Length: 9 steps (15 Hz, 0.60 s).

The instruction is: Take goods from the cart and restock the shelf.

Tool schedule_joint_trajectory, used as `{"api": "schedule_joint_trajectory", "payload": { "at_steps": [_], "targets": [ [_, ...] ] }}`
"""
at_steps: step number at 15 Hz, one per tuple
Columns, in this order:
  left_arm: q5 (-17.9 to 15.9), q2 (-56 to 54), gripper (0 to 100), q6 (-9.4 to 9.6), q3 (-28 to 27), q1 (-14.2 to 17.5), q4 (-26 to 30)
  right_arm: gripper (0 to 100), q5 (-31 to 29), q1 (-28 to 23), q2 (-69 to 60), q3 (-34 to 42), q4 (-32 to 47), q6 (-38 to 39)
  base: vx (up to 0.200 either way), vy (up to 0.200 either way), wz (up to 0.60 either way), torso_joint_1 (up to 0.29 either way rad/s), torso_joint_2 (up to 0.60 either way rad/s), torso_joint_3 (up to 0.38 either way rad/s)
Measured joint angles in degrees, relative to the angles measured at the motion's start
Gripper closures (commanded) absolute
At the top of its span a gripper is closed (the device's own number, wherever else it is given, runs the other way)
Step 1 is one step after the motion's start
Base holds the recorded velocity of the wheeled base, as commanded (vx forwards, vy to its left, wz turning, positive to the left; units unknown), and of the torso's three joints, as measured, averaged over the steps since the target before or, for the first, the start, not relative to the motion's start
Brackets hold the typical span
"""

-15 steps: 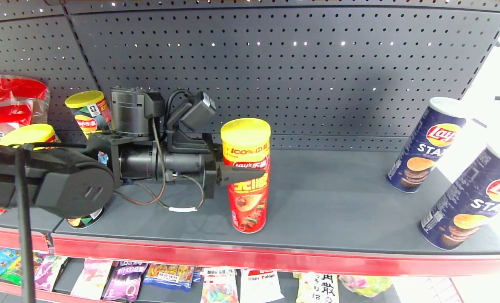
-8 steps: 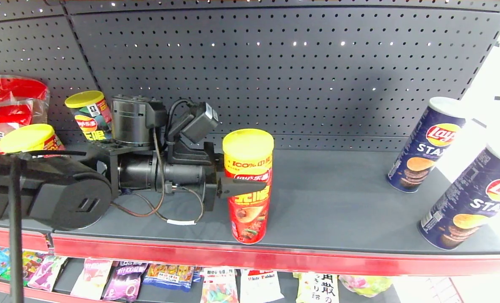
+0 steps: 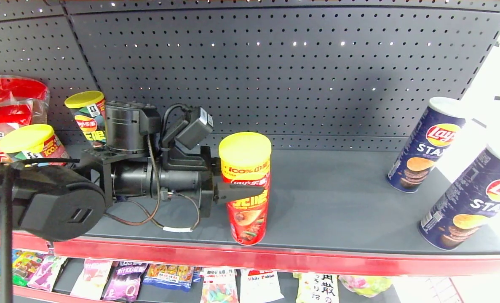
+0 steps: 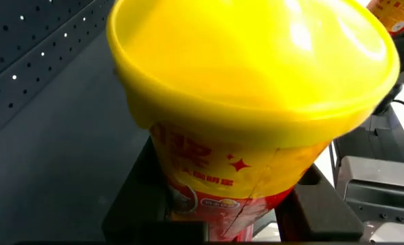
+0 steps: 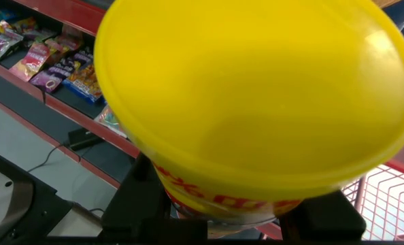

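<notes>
Lower centre, left gripper (image 3: 247, 190) is pinching a can (image 3: 247, 219), likely nearly shelved; right gripper (image 5: 239, 221) is clamping a second can (image 5: 256, 102).

Even, moderate light; overexposure far right of the left claw (image 3: 250, 187) bleaches the blue cans (image 3: 426, 147). Pinpoints glow through the pegboard (image 3: 275, 75) behind it; frame edges bow. Left wrist view: yellow lid (image 4: 253, 61) of the clamped red can (image 4: 215, 184), soft, glare-streaked.
</notes>
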Motion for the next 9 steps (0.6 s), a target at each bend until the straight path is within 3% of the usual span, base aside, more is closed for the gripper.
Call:
{"api": "schedule_joint_trajectory", "payload": {
  "at_steps": [2, 3, 9],
  "targets": [
    [-0.79, -0.51, 100, 0.20, 1.07, 0.00, -0.11, 100, 0.00, 0.00, 0.02, -0.02, -0.02, 0.02, 0.000, 0.000, 0.00, 0.000, 0.00, 0.000],
    [-0.85, -0.77, 0, 0.28, 1.35, 0.02, -0.10, 100, 0.00, 0.00, 0.00, -0.02, 0.00, 0.02, 0.000, 0.000, 0.00, 0.000, 0.00, 0.000],
    [-0.69, -2.06, 0, 0.02, 2.95, 0.13, 0.17, 100, 0.02, 0.00, 0.00, 0.00, 0.04, -0.05, 0.000, 0.000, 0.00, 0.000, 0.00, 0.000]
  ]
}}
